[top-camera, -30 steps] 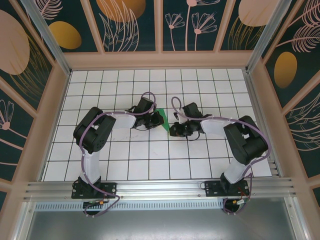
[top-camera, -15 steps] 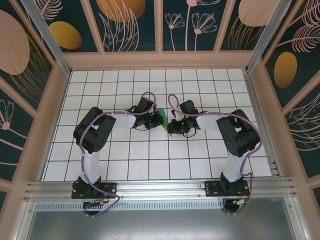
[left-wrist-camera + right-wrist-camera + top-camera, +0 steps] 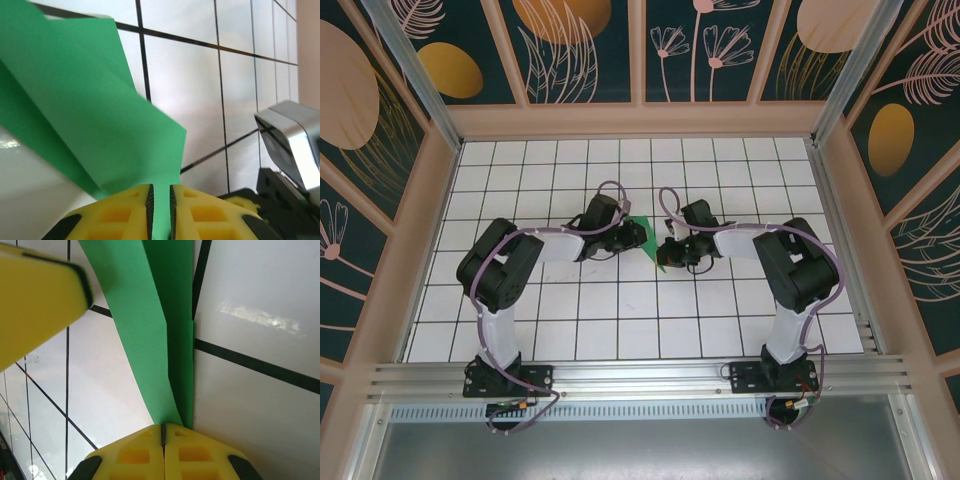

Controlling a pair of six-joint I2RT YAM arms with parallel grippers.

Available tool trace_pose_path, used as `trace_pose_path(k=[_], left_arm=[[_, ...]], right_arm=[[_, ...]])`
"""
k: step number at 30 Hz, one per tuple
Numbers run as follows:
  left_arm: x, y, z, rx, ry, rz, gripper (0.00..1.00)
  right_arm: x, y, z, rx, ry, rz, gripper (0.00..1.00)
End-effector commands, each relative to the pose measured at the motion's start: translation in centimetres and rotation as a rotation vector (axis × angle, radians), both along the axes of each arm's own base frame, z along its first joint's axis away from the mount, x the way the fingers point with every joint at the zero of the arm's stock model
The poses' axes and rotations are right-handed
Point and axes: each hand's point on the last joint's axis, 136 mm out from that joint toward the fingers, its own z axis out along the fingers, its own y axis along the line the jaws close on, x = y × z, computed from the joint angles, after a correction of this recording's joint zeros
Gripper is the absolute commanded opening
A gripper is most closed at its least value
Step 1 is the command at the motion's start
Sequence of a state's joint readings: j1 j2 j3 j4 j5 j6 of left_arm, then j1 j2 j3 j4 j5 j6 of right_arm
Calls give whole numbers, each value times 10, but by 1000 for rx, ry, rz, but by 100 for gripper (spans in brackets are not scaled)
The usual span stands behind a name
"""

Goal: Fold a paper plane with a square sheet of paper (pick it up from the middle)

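Paper [image 3: 642,233], mid-frame: my right gripper [image 3: 162,429] has slid in and clamped it; left gripper [image 3: 160,194] is still closing on it; I judge creasing can start once it has.

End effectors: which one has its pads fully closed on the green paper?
The right end effector: its yellow pads meet with no gap, pinching the paper. On the left end effector, a green sliver shows between the pads.

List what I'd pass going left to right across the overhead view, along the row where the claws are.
In order: left arm's elbow → left claw → green paper → right claw → right arm's elbow.
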State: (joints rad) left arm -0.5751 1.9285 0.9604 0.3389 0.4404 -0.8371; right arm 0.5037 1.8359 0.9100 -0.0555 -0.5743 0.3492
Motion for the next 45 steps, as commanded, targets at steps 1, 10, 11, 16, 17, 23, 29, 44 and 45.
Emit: trace_pose_path(k=[1,10,11,16,17,23,29,44,45], left_arm=[[-7,-8,13,-79,-41,-28,19],[-12,-19,4,-51,-33,-61,15],[-13,-19,1,-43,-28,-61,15],[-16,-24,-10,-12,-1,-64,13],[-17,-25,-13,-7,8,-63,13],[-16,-24,-25,33,35,-48,12],[-10,-9,-40,139,51,6,11],[25,22,-35,251,23,76,11],[29,24,-33,250,18,78,11]], right_arm=[[-8,-15,-27,-73,68,-33,6],[-9,-16,-31,-81,84,-34,5],[-9,-16,-32,-81,86,-35,5],[-9,-16,-32,-83,88,-35,4],[-9,-16,-32,-83,88,-35,4],[-11,-17,-34,-92,92,-31,4],[-19,-24,-44,-144,112,-22,3],[-40,-51,-65,-277,176,-36,3],[-40,-51,-65,-277,177,-37,3]])
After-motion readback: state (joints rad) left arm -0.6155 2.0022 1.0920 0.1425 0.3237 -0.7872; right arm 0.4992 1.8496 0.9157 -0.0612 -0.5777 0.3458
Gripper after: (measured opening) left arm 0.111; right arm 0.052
